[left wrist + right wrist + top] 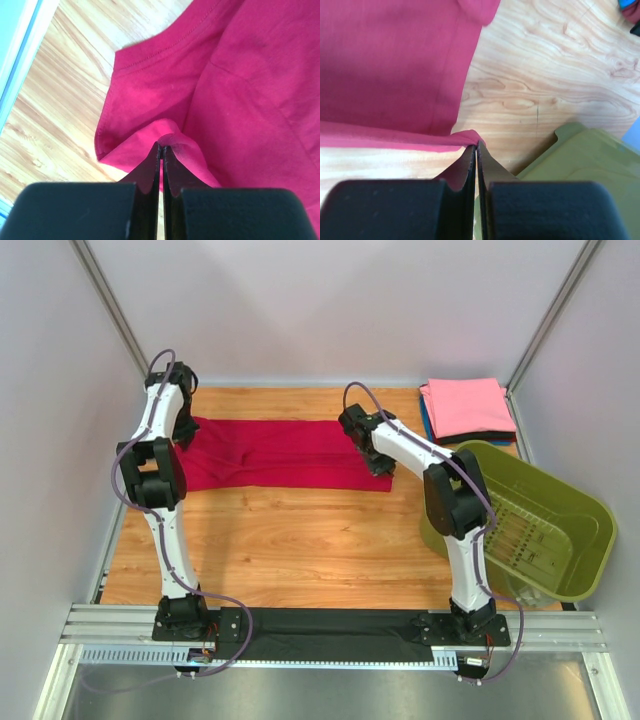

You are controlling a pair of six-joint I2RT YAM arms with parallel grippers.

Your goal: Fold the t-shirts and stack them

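The crimson t-shirt (285, 453) lies on the far half of the wooden table (300, 540) as a long, flat band running left to right, with soft creases near its middle and a slightly uneven near edge. It is plain, matte cloth; the left wrist view shows a stitched hem curving along one edge, and the right wrist view shows a straight seam running down the fabric. The left gripper (161, 147) is clamped on a small raised fold at the band's left end, its two black fingers pressed together with cloth bunched at their tips. The right gripper (476, 146) pinches the near right corner of the band in the same way (only a thin lip of red shows at the fingertips). The left arm (160, 480) rises from its base at the near left, bends at a high elbow and reaches forward to the far left corner. The right arm (455, 505) climbs from the near right, bends at the elbow and stretches forward and to the left, down to the shirt's corner. In the far right corner sits a stack of folded squares: a pink tee (466, 406) on top, with the edges of a blue tee (426, 425) and a black tee (480, 437) showing beneath it. Just in front of the stack, the olive-green basket (590, 540) stands at the table's right side, close to the right arm.
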